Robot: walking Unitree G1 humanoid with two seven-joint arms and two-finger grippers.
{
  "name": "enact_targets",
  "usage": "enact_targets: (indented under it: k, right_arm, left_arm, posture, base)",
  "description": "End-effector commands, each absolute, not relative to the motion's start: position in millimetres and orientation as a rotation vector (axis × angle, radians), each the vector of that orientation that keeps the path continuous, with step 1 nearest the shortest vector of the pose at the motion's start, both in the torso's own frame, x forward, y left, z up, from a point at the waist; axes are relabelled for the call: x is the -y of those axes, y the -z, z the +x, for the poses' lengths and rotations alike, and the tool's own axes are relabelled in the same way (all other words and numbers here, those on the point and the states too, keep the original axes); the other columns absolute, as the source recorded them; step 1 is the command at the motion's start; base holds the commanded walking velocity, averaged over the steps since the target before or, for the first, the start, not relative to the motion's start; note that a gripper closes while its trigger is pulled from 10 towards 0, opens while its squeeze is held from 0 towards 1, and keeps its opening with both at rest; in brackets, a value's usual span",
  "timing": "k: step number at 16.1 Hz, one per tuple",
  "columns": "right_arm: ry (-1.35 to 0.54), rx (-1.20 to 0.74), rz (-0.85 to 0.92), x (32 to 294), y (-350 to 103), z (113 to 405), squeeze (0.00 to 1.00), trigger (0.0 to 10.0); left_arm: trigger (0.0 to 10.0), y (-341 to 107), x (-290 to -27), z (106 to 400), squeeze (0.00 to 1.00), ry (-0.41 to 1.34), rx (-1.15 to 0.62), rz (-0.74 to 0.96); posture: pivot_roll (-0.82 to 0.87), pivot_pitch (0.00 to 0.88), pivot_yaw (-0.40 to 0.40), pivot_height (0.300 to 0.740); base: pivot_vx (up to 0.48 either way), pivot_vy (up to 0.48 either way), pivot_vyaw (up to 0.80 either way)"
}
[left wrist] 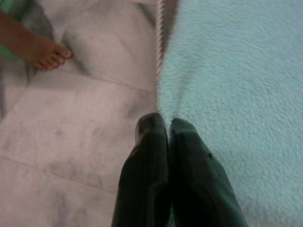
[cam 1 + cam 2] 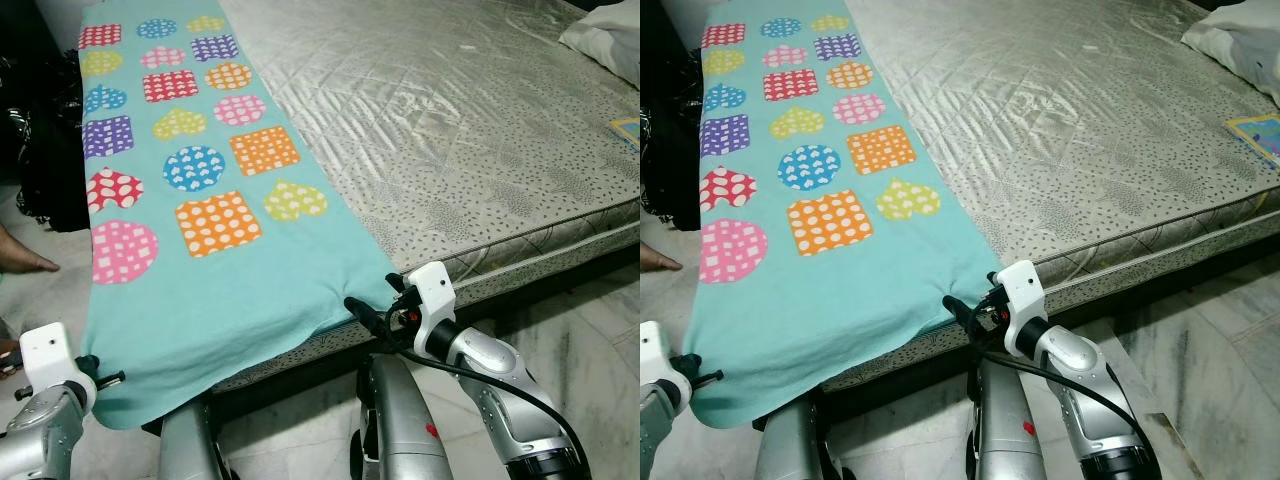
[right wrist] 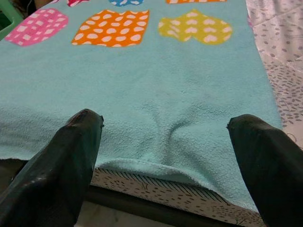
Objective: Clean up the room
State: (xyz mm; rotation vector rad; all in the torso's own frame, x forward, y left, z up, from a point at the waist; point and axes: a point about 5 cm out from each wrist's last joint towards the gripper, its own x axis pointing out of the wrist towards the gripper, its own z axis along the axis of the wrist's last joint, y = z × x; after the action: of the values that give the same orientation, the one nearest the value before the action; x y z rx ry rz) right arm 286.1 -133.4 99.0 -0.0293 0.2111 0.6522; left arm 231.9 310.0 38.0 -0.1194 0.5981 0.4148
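Left gripper [image 1: 168, 130] pinched closed on the near left corner of the teal blanket [image 2: 215, 300]. Right gripper [image 3: 163, 142] spread wide, fingers either side of the blanket's near hem at the mattress [image 2: 450, 120] edge. One blanket, laid along the mattress's left side, hem overhanging. One bare foot [image 1: 42, 49] on marble floor [image 1: 71, 142] beside it.

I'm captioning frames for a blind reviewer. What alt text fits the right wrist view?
The right gripper, fingers wide open, faces the near edge of a turquoise blanket printed with polka-dot hearts and squares, spread over a grey quilted mattress.
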Motion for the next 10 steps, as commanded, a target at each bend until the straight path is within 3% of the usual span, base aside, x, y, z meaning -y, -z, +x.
enact_targets:
  k: [1,2,10]
  right_arm:
    - [-0.655,-0.208,-0.043,131,-99,287,0.00,10.0]
    - [-0.655,-0.206,-0.043,130,-99,288,0.00,10.0]
    - [-0.645,-0.187,-0.035,127,-100,296,0.00,10.0]
  left_arm:
    - [10.0,-36,-305,228,0.22,-0.397,-0.620,-0.088]
    - [10.0,-37,-298,229,1.00,-0.377,-0.612,-0.067]
    - [10.0,-39,-278,220,1.00,-0.316,-0.611,-0.059]
  posture:
    - [-0.10,0.134,-0.020,0.526]
    - [-0.10,0.131,-0.022,0.526]
    - [-0.09,0.110,-0.026,0.526]
  base:
    - [0.000,0.000,0.00]
    - [0.000,0.000,0.00]
    - [0.000,0.000,0.00]
